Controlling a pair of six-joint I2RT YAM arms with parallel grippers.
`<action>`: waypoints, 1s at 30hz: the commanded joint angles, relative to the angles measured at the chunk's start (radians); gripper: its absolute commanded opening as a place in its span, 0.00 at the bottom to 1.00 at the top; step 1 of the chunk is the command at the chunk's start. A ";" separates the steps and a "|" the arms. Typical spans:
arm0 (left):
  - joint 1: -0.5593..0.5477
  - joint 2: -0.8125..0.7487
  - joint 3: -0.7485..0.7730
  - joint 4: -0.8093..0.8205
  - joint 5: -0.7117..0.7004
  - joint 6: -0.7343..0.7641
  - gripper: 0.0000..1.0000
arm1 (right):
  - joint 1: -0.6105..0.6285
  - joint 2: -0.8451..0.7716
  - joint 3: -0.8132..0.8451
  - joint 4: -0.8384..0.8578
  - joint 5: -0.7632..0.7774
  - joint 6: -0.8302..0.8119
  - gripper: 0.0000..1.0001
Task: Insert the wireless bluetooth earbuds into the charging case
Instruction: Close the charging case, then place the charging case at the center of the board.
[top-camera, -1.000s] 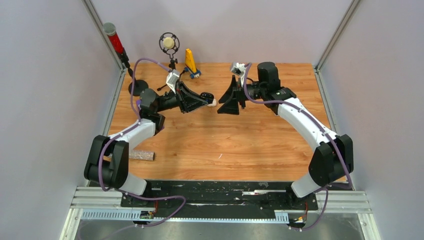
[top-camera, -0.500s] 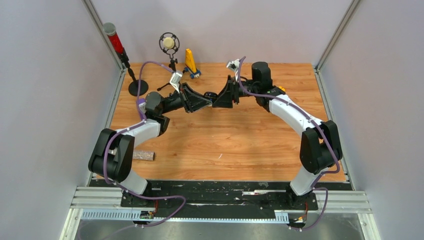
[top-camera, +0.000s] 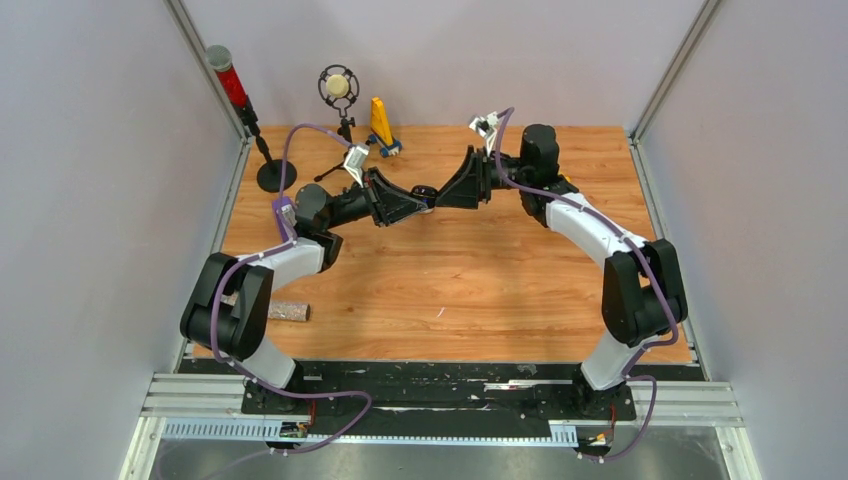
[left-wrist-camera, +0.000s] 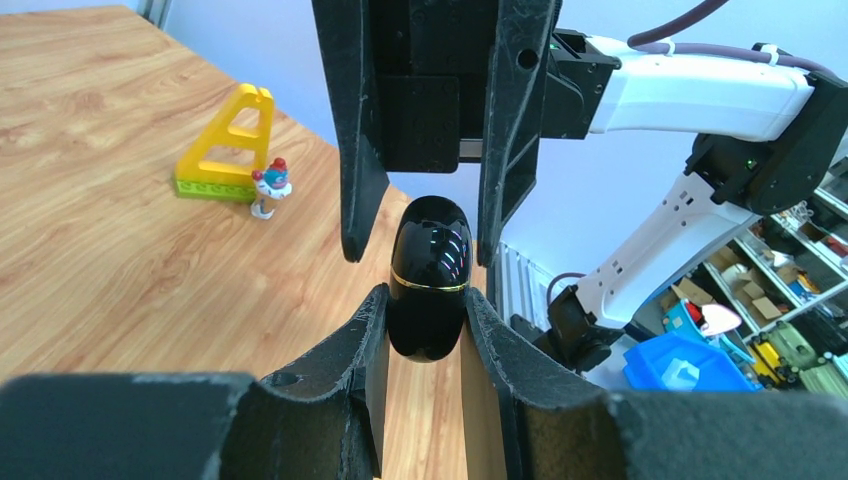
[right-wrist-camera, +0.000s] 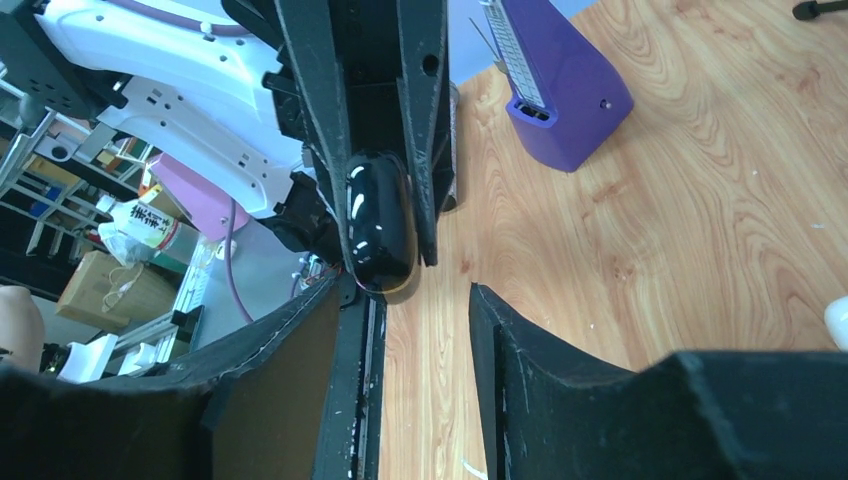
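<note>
My left gripper (left-wrist-camera: 425, 300) is clamped on the lower half of one black charging case (left-wrist-camera: 430, 250), a glossy pebble with a thin gold seam around its middle. Both pads press its sides, and the case is held clear of the table (top-camera: 450, 280).

My right gripper (right-wrist-camera: 415, 295) meets it nose to nose. Its jaws stand partly apart, wider than the case, with one finger on each side of the free end. In the right wrist view one fingertip (right-wrist-camera: 345, 295) lies against or just beside the case; I cannot tell which. The other stands off from it.

The case is shut along its seam, so its contents are hidden. A white rounded thing (right-wrist-camera: 838, 322) on the table is cut off by the frame edge, and I cannot tell what it is.

Around us on the table:
- one yellow toy arch (left-wrist-camera: 228, 140) at the far edge, with one small figure (left-wrist-camera: 270, 187) just beside it
- one purple wedge-shaped box (right-wrist-camera: 565, 95)
- one speckled roll (top-camera: 285, 311) near my left arm's base
</note>
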 joint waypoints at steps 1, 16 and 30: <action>-0.010 0.004 0.016 0.036 -0.001 0.007 0.00 | 0.002 -0.007 0.000 0.139 -0.053 0.079 0.52; -0.019 0.012 0.024 0.027 0.002 0.018 0.00 | 0.032 0.003 0.005 0.098 -0.051 0.029 0.49; -0.019 0.009 0.024 0.010 -0.002 0.029 0.05 | 0.057 0.017 0.057 -0.038 -0.023 -0.072 0.23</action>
